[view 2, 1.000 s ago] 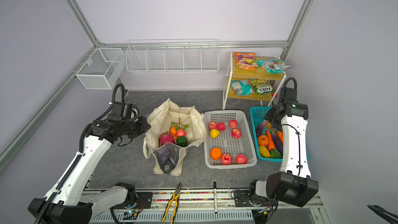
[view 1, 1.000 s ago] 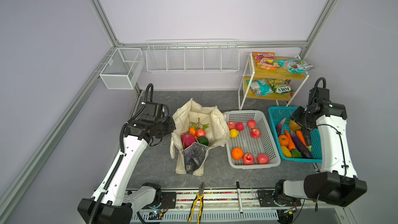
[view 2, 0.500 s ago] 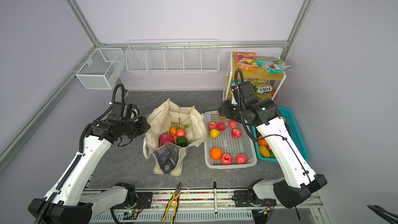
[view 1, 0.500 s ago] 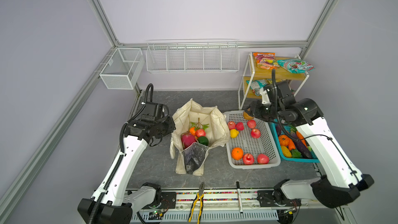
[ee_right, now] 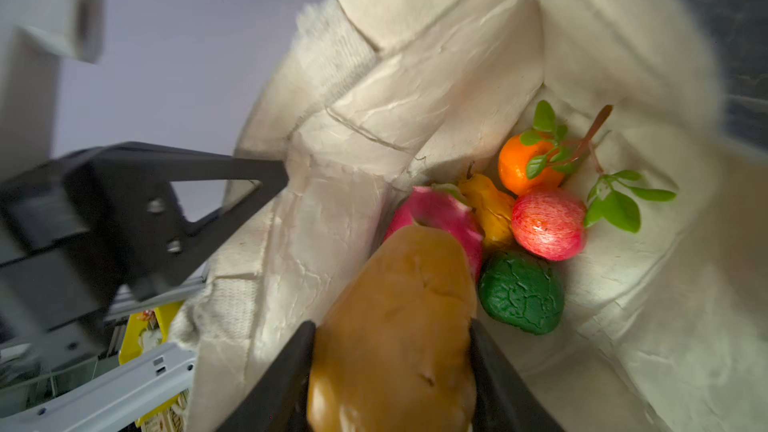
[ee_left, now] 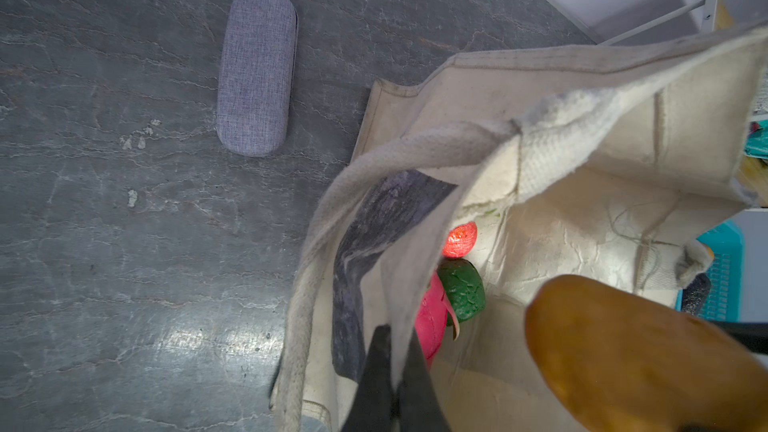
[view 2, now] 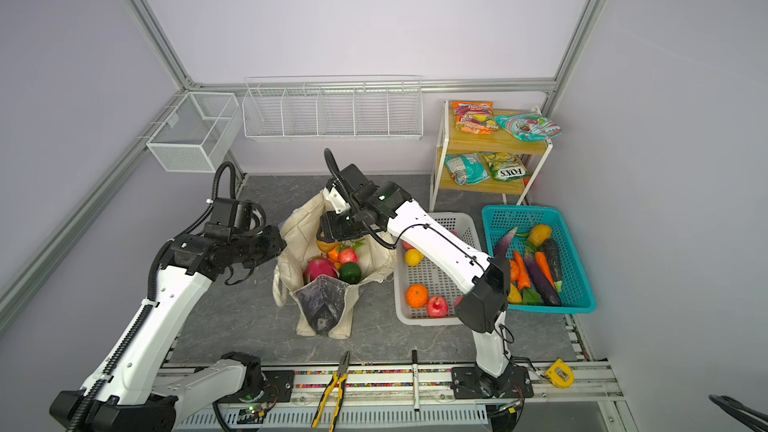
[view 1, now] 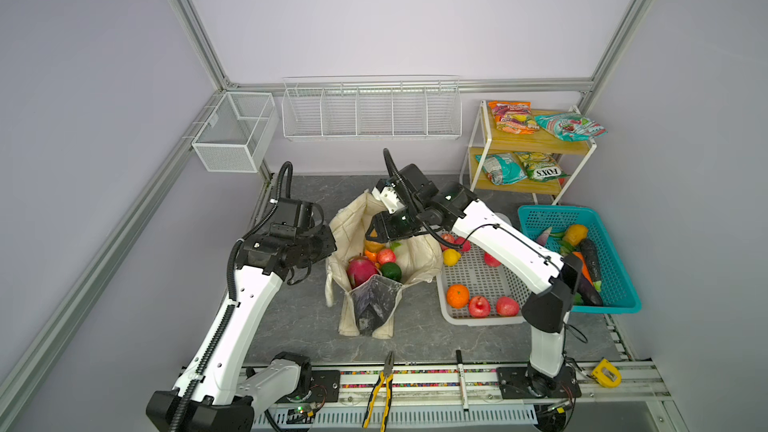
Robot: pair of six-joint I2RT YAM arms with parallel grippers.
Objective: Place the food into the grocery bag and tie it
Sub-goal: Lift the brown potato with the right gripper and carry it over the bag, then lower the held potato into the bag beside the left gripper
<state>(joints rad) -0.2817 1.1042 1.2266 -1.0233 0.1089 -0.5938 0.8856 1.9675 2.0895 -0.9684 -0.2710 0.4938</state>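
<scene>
The left gripper [ee_left: 392,338] pinches the bag [ee_left: 561,218] rim tight; the right gripper [ee_right: 392,328] clasps a brown potato [ee_right: 407,276] over the open bag

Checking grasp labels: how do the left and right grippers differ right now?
The left gripper is shut on the grocery bag rim; the right gripper has its fingers wider, clamping the brown food. The left gripper sits at the bag's left edge; the right gripper hangs over its mouth. Both hold something.
</scene>
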